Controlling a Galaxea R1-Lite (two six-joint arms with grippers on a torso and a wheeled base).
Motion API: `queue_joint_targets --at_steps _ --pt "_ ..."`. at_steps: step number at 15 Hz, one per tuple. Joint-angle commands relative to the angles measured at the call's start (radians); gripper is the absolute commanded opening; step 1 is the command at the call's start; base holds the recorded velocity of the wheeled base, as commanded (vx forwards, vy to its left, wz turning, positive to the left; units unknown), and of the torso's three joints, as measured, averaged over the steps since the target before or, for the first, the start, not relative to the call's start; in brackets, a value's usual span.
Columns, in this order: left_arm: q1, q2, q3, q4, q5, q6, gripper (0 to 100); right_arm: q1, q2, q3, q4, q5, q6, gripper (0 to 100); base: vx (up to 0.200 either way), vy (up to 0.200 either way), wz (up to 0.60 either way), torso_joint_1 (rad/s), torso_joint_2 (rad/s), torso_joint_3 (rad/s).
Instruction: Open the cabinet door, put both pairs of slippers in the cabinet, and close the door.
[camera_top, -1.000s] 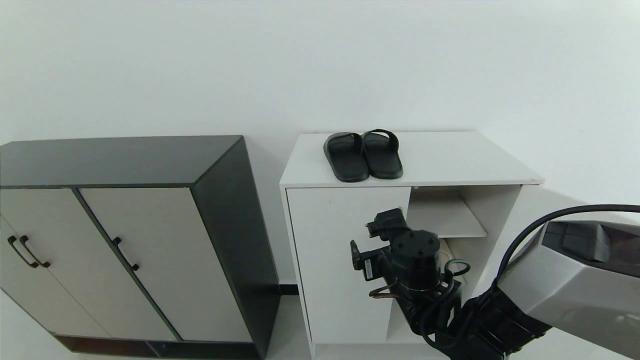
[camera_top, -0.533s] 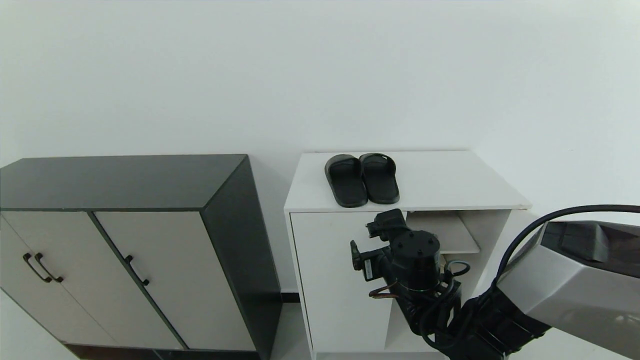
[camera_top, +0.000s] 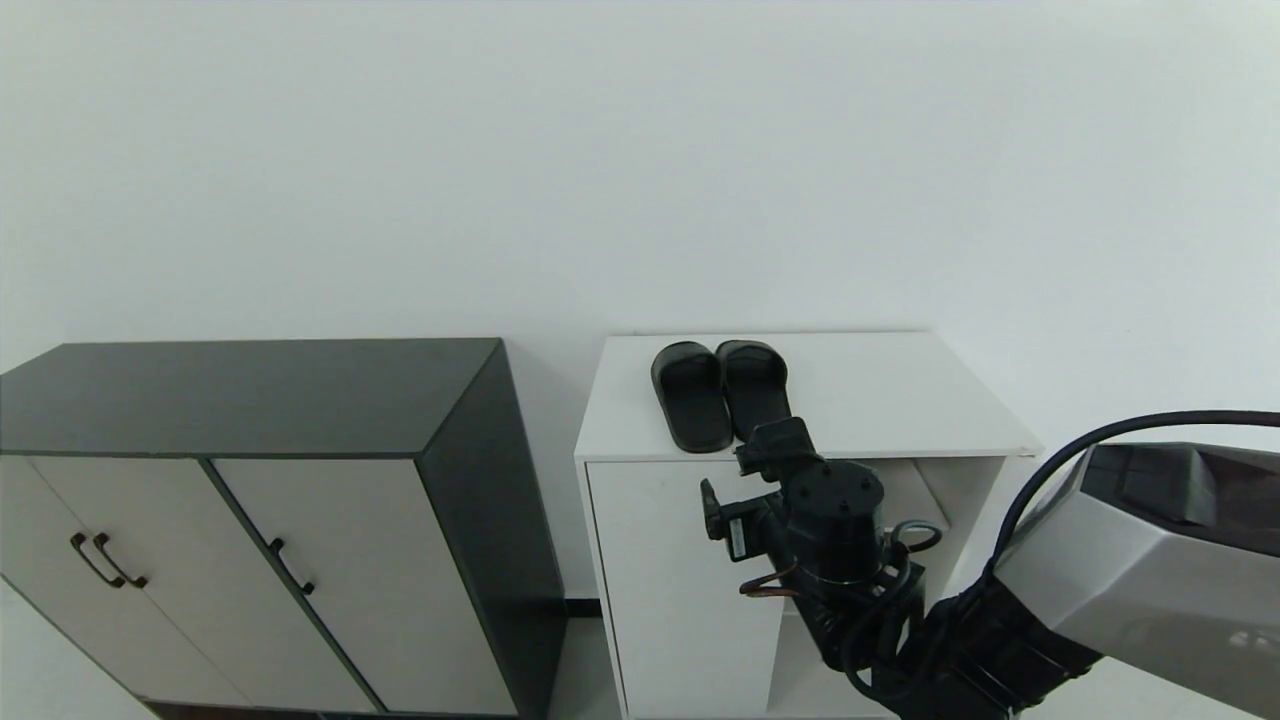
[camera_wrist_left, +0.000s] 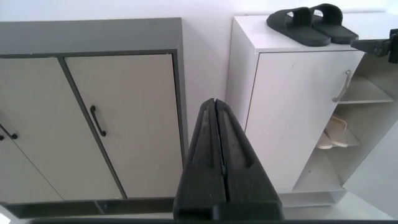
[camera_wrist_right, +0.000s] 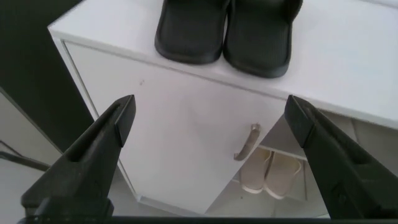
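- A plain white wall (camera_top: 640, 150) runs behind everything, and we see a pale floor (camera_wrist_left: 373, 186) at the foot of the furniture.
- On the left stands a dark cabinet (camera_top: 250, 390) with three light doors shut and dark handles. Just to its right, a narrow gap apart, stands the white cabinet (camera_top: 880, 390).
- The top of the white cabinet is flat. Its right half is bare up to the right and near edges.
- A door (camera_wrist_right: 174, 124) with a metal handle (camera_wrist_right: 245, 142) covers the left part of the white cabinet's front. The right part is open, with shelves showing inside.
- The black slippers (camera_top: 720, 392) lie side by side, touching, on the left half of that top, close to its near edge.
- A pale pair of slippers (camera_wrist_right: 268, 171) sits on a lower shelf in the open right part.
- The right arm (camera_top: 840, 540) is in front of the white cabinet. The right gripper (camera_wrist_right: 210, 109) has its fingers spread wide and holds nothing. It is level with the upper door, with the black slippers just beyond and above, not touching.
- The left gripper (camera_wrist_left: 215, 109) has its fingers pressed together and is empty. It is well back from both cabinets, opposite the gap between them.
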Motion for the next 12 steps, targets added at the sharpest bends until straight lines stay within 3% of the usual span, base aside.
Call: queue_joint_targets --at_steps 1,6,11,12 --pt "0.0 0.0 0.0 0.0 0.001 0.001 0 0.0 0.001 0.015 -0.015 0.003 -0.013 100 0.0 0.0 0.0 0.056 -0.11 -0.051" --pt "0.0 -0.002 0.0 0.0 0.002 0.004 0 -0.012 -0.026 0.002 -0.05 0.022 -0.081 100 0.0 0.0 0.0 0.0 0.0 0.0" --pt "0.0 -0.002 0.0 0.0 0.005 0.003 0 -0.006 -0.131 -0.189 0.398 0.023 0.122 100 0.0 0.0 0.0 0.0 0.0 0.0" --pt "0.0 -0.002 0.0 0.0 0.005 0.004 0 -0.004 -0.134 -0.205 0.424 0.023 0.137 100 0.0 0.0 0.0 0.0 0.0 0.0"
